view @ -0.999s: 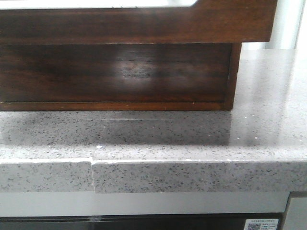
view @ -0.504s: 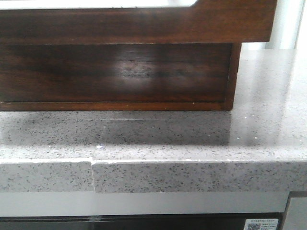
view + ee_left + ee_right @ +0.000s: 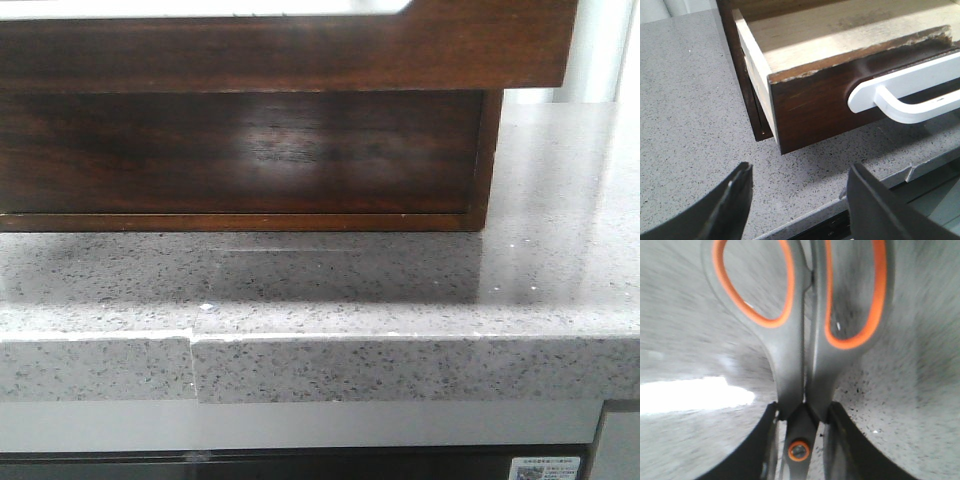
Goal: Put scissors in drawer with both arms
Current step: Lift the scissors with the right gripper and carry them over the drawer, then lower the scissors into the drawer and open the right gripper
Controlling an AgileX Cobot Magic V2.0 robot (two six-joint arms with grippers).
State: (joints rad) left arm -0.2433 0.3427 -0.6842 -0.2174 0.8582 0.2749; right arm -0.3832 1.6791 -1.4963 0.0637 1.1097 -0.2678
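Now scissors [image 3: 805, 365] clamped inside right gripper [image 3: 799, 440], handles projecting beyond.

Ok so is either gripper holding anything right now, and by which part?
The right gripper holds the scissors, clamped near the pivot screw, just below the orange-lined handles. The left gripper is open and empty, near the open drawer.

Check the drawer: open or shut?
Open: the drawer stands out from its cabinet, its pale bare inside showing in the left wrist view.
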